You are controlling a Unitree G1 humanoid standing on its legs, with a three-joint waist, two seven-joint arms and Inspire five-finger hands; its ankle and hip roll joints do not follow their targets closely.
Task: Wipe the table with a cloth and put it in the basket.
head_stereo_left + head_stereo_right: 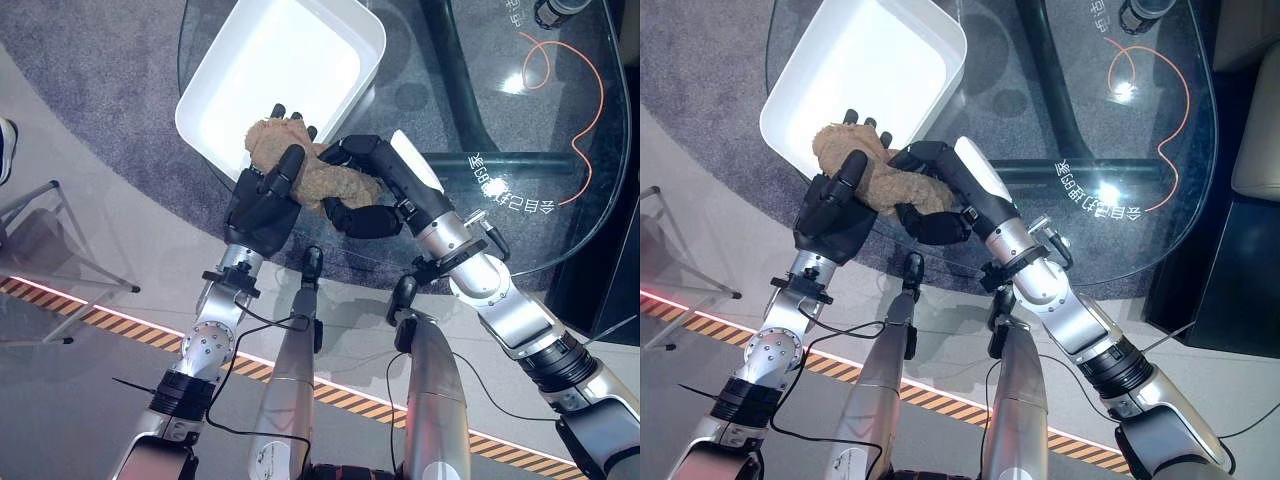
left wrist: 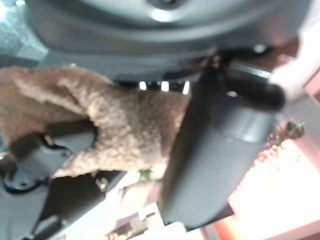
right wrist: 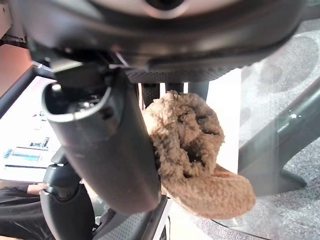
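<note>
A round glass table [image 1: 470, 120] fills the upper frame; on it sits a white basket [image 1: 350, 40] at upper left (an orange cable [image 1: 590, 110] loops at upper right).

A showroom or demo hall: glass tabletop [image 1: 560, 90], grey carpet [image 1: 90, 90], striped hazard tape [image 1: 110, 318] on the floor.

White basket [image 1: 352, 28] interior open — only its near rim before both robot hands.
</note>
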